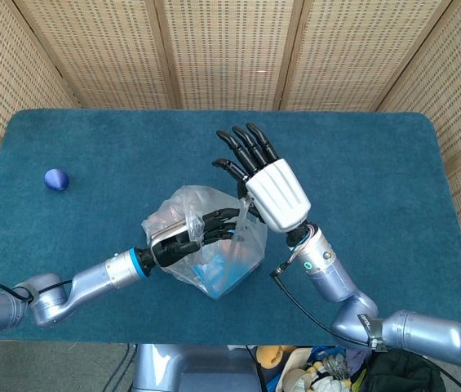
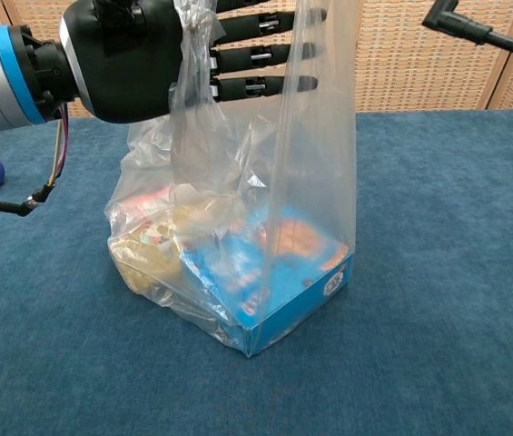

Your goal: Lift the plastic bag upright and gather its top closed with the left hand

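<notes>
Tabletop (image 1: 83, 139): L fingers (image 2: 256, 59) inside bag (image 2: 265, 227)

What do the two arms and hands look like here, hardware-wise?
Both arms are silver-grey metal tubes. The left hand has a black palm shell and black fingers, with a blue ring at the wrist; the chest view shows thin wires and a black cable near that wrist. The right hand has a white ribbed back shell, black fingers, a small green light on the wrist, and a black cable along the forearm.
</notes>
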`<act>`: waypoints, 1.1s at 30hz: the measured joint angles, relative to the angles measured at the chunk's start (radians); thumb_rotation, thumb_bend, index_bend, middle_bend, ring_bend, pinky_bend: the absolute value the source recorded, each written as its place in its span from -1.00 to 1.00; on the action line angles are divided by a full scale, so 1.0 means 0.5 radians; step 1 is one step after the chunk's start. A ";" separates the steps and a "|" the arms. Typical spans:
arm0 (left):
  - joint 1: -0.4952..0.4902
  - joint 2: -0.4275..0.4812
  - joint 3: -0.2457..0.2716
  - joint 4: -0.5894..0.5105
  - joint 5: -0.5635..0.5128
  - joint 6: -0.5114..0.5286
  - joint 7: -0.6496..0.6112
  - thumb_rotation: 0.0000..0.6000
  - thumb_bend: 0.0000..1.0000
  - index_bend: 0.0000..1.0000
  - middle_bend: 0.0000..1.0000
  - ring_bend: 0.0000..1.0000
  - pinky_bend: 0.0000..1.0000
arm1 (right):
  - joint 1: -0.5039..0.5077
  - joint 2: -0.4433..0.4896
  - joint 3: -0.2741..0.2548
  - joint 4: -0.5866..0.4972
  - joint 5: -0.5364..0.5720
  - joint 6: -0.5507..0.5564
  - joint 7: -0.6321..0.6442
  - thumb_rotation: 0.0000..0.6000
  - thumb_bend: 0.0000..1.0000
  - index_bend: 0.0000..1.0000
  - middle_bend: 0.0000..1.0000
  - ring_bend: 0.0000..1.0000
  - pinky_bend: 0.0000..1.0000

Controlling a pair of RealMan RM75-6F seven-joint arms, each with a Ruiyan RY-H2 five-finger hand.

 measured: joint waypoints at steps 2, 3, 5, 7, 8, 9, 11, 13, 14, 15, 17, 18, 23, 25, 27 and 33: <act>-0.007 -0.010 0.001 0.011 -0.005 -0.012 0.014 0.01 -0.71 -0.82 -1.00 -0.79 -0.75 | 0.003 0.002 0.000 -0.013 -0.001 -0.001 0.006 1.00 0.88 -0.43 -0.81 -1.00 -0.98; -0.011 -0.014 0.000 0.014 -0.007 -0.017 0.022 0.00 -0.71 -0.82 -1.00 -0.79 -0.75 | 0.006 0.003 0.001 -0.020 0.000 -0.002 0.008 1.00 0.88 -0.44 -0.81 -1.00 -0.98; -0.017 -0.019 -0.001 0.014 -0.009 -0.020 0.041 0.00 -0.71 -0.80 -1.00 -0.80 -0.76 | 0.009 0.004 0.001 -0.024 0.001 -0.003 0.009 1.00 0.88 -0.44 -0.81 -1.00 -0.98; -0.018 -0.020 -0.003 0.011 -0.010 -0.019 0.062 0.00 -0.71 -0.78 -0.99 -0.81 -0.77 | 0.011 0.005 0.000 -0.026 0.002 -0.004 0.007 1.00 0.88 -0.44 -0.81 -1.00 -0.98; -0.018 -0.021 -0.005 0.010 -0.012 -0.018 0.073 0.00 -0.71 -0.77 -0.98 -0.81 -0.78 | 0.012 0.005 -0.001 -0.027 0.002 -0.004 0.007 1.00 0.88 -0.44 -0.81 -1.00 -0.98; -0.018 -0.021 -0.007 0.008 -0.015 -0.019 0.086 0.00 -0.71 -0.77 -0.98 -0.82 -0.79 | 0.013 0.005 -0.001 -0.028 0.002 -0.004 0.008 1.00 0.88 -0.44 -0.81 -1.00 -0.98; -0.020 -0.022 -0.016 -0.003 -0.027 -0.024 0.124 0.00 -0.71 -0.77 -0.97 -0.82 -0.80 | 0.013 0.006 -0.004 -0.033 0.000 -0.002 0.011 1.00 0.88 -0.44 -0.81 -1.00 -0.98; -0.030 -0.019 -0.026 -0.019 -0.037 -0.041 0.165 0.00 -0.71 -0.76 -0.97 -0.82 -0.83 | 0.013 0.010 -0.008 -0.038 -0.005 -0.002 0.012 1.00 0.88 -0.44 -0.81 -1.00 -0.98; -0.036 -0.017 -0.031 -0.027 -0.042 -0.052 0.181 0.00 -0.71 -0.76 -0.97 -0.82 -0.84 | 0.013 0.011 -0.009 -0.039 -0.005 -0.001 0.013 1.00 0.88 -0.44 -0.81 -1.00 -0.98; -0.042 -0.015 -0.035 -0.036 -0.046 -0.063 0.196 0.00 -0.71 -0.76 -0.97 -0.82 -0.85 | 0.014 0.011 -0.009 -0.040 -0.005 -0.001 0.013 1.00 0.88 -0.44 -0.81 -1.00 -0.98; -0.053 -0.009 -0.040 -0.056 -0.049 -0.083 0.226 0.00 -0.71 -0.76 -0.97 -0.82 -0.87 | 0.015 0.011 -0.009 -0.040 -0.003 0.000 0.012 1.00 0.88 -0.44 -0.81 -1.00 -0.98; -0.057 -0.007 -0.041 -0.063 -0.050 -0.090 0.240 -0.01 -0.71 -0.75 -0.96 -0.82 -0.88 | 0.016 0.010 -0.008 -0.039 0.000 0.000 0.011 1.00 0.88 -0.44 -0.81 -1.00 -0.98; -0.067 0.000 -0.059 -0.110 -0.075 -0.115 0.333 -0.02 -0.71 -0.75 -0.94 -0.82 -0.88 | 0.021 0.012 -0.011 -0.035 0.003 -0.003 0.006 1.00 0.88 -0.44 -0.81 -1.00 -0.98; -0.067 0.009 -0.065 -0.135 -0.081 -0.117 0.365 -0.02 -0.71 -0.74 -0.94 -0.82 -0.88 | 0.021 0.013 -0.010 -0.031 0.006 -0.002 0.008 1.00 0.88 -0.44 -0.81 -1.00 -0.98; -0.062 0.022 -0.065 -0.156 -0.082 -0.113 0.383 -0.03 -0.70 -0.73 -0.94 -0.82 -0.88 | 0.020 0.014 -0.008 -0.028 0.012 0.000 0.011 1.00 0.88 -0.44 -0.81 -1.00 -0.98; -0.025 0.043 -0.043 -0.160 -0.092 -0.101 0.443 -0.04 -0.71 -0.73 -0.94 -0.82 -0.89 | 0.011 0.025 -0.005 -0.026 0.013 0.015 0.036 1.00 0.88 -0.44 -0.81 -1.00 -0.98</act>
